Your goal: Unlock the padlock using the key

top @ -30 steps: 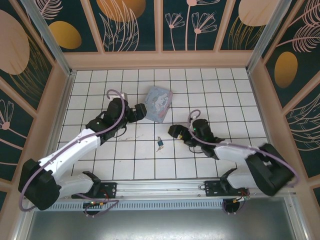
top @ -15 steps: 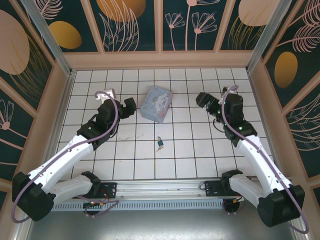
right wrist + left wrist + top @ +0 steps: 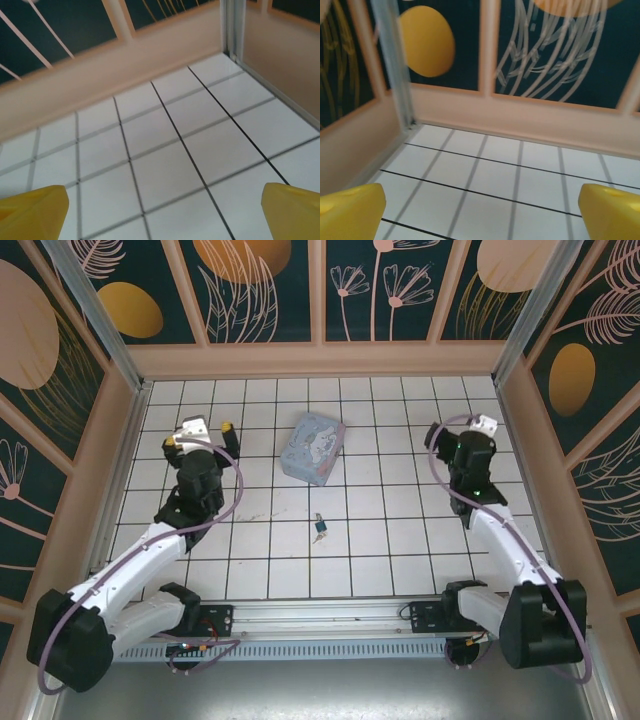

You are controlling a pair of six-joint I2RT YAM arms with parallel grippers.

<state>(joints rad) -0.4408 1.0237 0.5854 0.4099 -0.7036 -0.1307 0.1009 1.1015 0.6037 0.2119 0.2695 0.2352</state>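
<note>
- White tiled table [image 3: 400, 550], walled in by floral panels.
- Left gripper [image 3: 198, 433], far left, yellow fingers spread wide, holding nothing.
- Right gripper [image 3: 162, 207], far right, likewise released and empty.
- Pale blue printed tin box [image 3: 316, 447], far centre.
- Teal padlock [image 3: 320, 532], mid-table, near side of the tin, well apart from both grippers.
- Dark key [image 3: 319, 518] touching the padlock's far end; too small to tell if inserted.

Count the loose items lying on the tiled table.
2: the tin box at far centre; the padlock nearer, apart from it. Smaller pieces may be hidden.
</note>
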